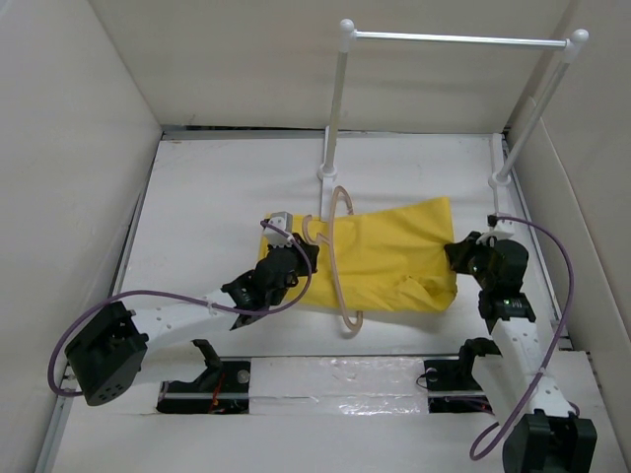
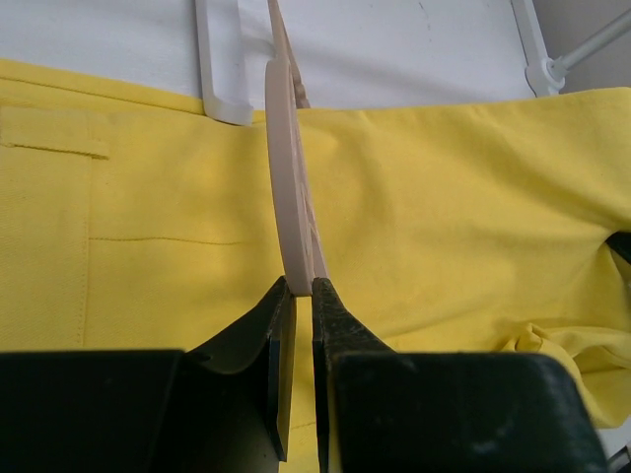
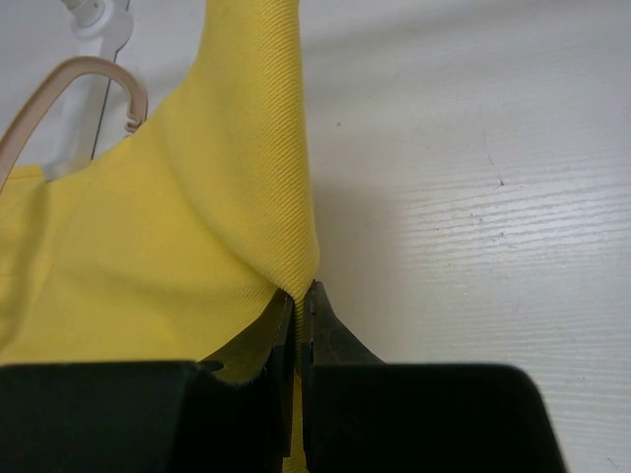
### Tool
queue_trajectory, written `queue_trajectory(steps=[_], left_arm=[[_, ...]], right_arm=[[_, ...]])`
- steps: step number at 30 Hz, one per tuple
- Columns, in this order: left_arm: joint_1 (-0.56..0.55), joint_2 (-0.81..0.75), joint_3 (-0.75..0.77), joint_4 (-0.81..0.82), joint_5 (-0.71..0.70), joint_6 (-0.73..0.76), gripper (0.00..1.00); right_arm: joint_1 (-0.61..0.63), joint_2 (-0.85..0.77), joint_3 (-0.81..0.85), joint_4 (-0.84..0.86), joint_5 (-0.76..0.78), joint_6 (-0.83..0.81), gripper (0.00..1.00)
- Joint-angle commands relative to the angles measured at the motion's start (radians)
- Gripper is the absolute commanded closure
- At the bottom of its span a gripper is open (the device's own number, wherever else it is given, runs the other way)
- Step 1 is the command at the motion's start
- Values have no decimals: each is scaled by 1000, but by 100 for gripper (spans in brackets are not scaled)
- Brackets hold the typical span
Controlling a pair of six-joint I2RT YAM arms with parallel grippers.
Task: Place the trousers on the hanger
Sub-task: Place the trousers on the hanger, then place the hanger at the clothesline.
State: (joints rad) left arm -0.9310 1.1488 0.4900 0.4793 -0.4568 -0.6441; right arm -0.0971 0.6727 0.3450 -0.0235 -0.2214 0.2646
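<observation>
The yellow trousers lie folded in the middle of the table. The cream hanger stands on edge across their left part, with the fabric passing through it. My left gripper is shut on the hanger's edge, with yellow cloth behind it in the left wrist view. My right gripper is shut on the right edge of the trousers and pinches a raised fold. The hanger's curved end shows at the top left of the right wrist view.
A white-posted rack with a metal bar stands at the back, its feet just behind the trousers. White walls enclose the table on the left, right and back. Purple cables loop beside both arms.
</observation>
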Motion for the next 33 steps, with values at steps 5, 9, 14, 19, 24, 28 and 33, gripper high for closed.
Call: queue_trajectory(steps=[5, 9, 14, 19, 24, 28, 33], left_arm=[[6, -4, 21, 16, -5, 41, 100], [-3, -24, 59, -1, 16, 67, 100], [-81, -34, 180, -59, 0, 103, 100], [-140, -63, 306, -103, -6, 138, 100], [-150, -47, 360, -139, -14, 152, 100], [-150, -47, 387, -133, -5, 153, 100], [-161, -46, 427, -128, -3, 175, 100]], right_arm=[[-19, 44, -6, 116, -36, -8, 100], [-19, 25, -3, 100, -33, -11, 97], [-4, 21, 44, 76, -114, -42, 43], [111, -8, 153, 37, -101, -24, 27], [446, -32, 157, 141, -50, 155, 25], [722, 2, 115, 262, 121, 277, 25], [911, 114, 91, 376, 307, 370, 25]])
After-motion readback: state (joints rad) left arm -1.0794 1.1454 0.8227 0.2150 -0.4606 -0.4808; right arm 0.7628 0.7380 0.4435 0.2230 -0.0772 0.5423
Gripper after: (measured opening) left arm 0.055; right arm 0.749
